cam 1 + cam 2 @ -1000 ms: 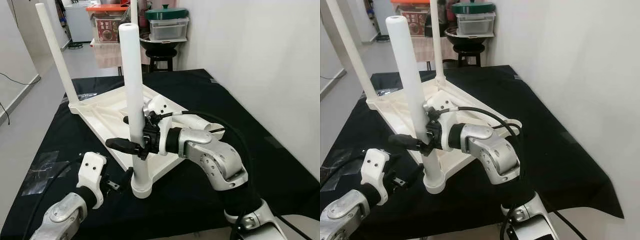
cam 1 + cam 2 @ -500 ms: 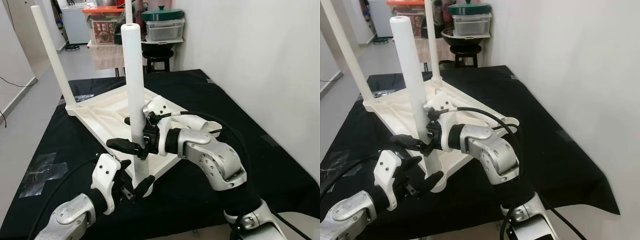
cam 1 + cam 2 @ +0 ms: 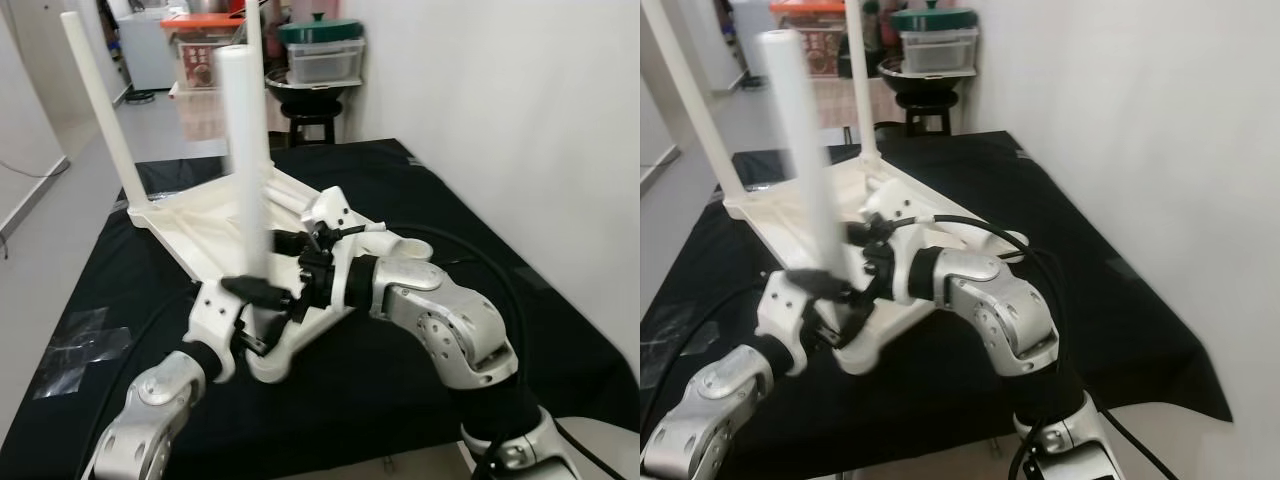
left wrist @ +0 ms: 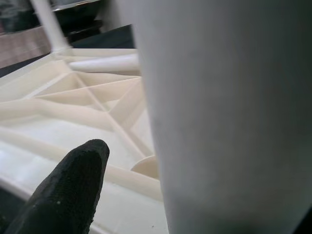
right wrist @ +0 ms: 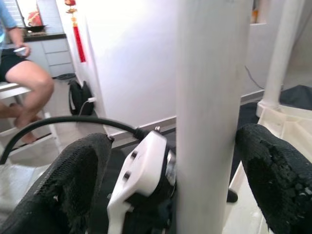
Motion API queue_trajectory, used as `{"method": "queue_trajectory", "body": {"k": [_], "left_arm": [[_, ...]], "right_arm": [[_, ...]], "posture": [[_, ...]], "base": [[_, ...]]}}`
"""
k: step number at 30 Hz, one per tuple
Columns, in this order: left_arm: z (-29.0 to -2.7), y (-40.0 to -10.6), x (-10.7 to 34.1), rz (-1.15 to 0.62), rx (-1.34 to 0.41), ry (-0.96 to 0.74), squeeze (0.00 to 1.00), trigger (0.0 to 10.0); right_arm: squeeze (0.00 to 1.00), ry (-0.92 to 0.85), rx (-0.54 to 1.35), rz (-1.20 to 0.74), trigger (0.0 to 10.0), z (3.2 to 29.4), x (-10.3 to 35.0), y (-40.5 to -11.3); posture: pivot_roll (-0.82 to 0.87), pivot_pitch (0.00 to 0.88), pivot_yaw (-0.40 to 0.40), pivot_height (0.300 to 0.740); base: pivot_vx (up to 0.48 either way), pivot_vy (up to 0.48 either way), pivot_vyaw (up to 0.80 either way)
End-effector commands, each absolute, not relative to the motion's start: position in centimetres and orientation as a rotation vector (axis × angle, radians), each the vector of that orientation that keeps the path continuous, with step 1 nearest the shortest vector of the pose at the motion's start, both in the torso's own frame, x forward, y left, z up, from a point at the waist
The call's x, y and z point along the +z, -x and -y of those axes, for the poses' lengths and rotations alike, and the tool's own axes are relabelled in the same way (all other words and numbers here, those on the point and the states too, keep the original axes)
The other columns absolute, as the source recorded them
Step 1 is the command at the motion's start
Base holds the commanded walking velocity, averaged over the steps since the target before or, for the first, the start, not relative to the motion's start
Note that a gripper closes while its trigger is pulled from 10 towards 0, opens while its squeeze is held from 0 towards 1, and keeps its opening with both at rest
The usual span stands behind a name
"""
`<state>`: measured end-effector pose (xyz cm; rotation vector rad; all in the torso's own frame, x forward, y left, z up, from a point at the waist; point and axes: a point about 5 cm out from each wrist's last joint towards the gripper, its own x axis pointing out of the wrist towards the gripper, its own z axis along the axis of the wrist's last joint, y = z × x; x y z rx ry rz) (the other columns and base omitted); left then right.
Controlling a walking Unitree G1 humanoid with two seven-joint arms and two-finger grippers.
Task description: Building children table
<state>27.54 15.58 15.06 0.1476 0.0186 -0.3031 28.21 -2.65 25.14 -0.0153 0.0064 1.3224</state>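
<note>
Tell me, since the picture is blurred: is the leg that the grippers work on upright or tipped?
Slightly tipped. The near leg leans a little, its foot at the upturned tabletop's corner, between the right gripper's fingers.

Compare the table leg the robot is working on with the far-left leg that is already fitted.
The near leg sits between both end effectors, right and left; the far-left leg stands untouched. The near leg is blurred; the far-left leg is sharp. The near leg's base is at the tabletop's near corner, the other's at its left corner. Both are white cylinders pointing up.
</note>
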Motion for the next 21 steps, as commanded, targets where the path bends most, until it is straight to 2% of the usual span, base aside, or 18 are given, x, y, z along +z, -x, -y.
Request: {"method": "queue_trajectory", "body": {"k": [1, 2, 6, 8, 11, 12, 15, 17, 19, 20, 21], "left_arm": [[-18.2, -27.7, 14.3, -0.064, -0.153, -0.18, 0.0, 10.0], [-18.2, -27.7, 14.3, -0.064, -0.153, -0.18, 0.0, 10.0], [-21.7, -25.8, 13.2, -0.109, 0.04, -0.193, 0.0, 10.0], [-22.0, -25.7, 13.1, -0.111, 0.056, -0.193, 0.0, 10.0], [-24.5, -24.0, 12.5, -0.152, 0.178, -0.202, 0.0, 10.0], [-24.5, -24.0, 12.5, -0.152, 0.178, -0.202, 0.0, 10.0], [-27.5, -21.6, 11.7, -0.206, 0.321, -0.224, 0.0, 10.0], [-27.5, -21.6, 11.7, -0.206, 0.321, -0.224, 0.0, 10.0], [-29.3, -20.4, 11.4, -0.229, 0.391, -0.255, 0.0, 10.0], [-29.3, -20.4, 11.4, -0.229, 0.391, -0.255, 0.0, 10.0], [-30.7, -20.1, 11.6, -0.229, 0.426, -0.287, 0.0, 10.0]], "right_arm": [[0.0, 0.006, 1.453, 0.011, 10.0, 1.7, 25.5, -26.6], [0.0, 0.006, 1.453, 0.011, 10.0, 1.7, 25.5, -26.6], [0.0, 0.045, 1.46, -0.011, 10.0, 3.0, 25.0, -27.0], [0.0, 0.049, 1.456, -0.014, 10.0, 3.1, 24.9, -27.1], [0.0, 0.086, 1.415, -0.035, 10.0, 3.7, 24.6, -28.1], [0.0, 0.086, 1.415, -0.035, 10.0, 3.7, 24.6, -28.1], [0.0, 0.113, 1.394, -0.053, 10.0, 4.0, 24.2, -28.5], [0.0, 0.113, 1.394, -0.053, 10.0, 4.0, 24.2, -28.5], [0.0, 0.12, 1.398, -0.062, 10.0, 4.0, 23.9, -28.5], [0.0, 0.12, 1.398, -0.062, 10.0, 4.0, 23.9, -28.5], [0.0, 0.121, 1.407, -0.069, 10.0, 3.9, 23.7, -28.3]], "posture": [[-0.07, 0.0, 0.02, 0.74], [-0.07, 0.0, 0.02, 0.74], [-0.03, 0.0, 0.012, 0.74], [-0.03, 0.0, 0.012, 0.74], [-0.01, 0.0, 0.005, 0.74], [-0.01, 0.0, 0.005, 0.74], [0.01, 0.0, 0.001, 0.74], [0.01, 0.0, 0.001, 0.74], [0.01, 0.0, -0.004, 0.74], [0.01, 0.0, -0.004, 0.74], [0.02, 0.0, -0.009, 0.74]], "base": [[0.0, 0.0, 0.0], [0.0, 0.0, 0.0], [0.0, 0.0, 0.0], [0.0, 0.0, 0.0], [0.0, 0.0, 0.0], [0.0, 0.0, 0.0], [0.0, 0.0, 0.0], [0.0, 0.0, 0.0], [0.0, 0.0, 0.0], [0.0, 0.0, 0.0], [0.0, 0.0, 0.0]]}}
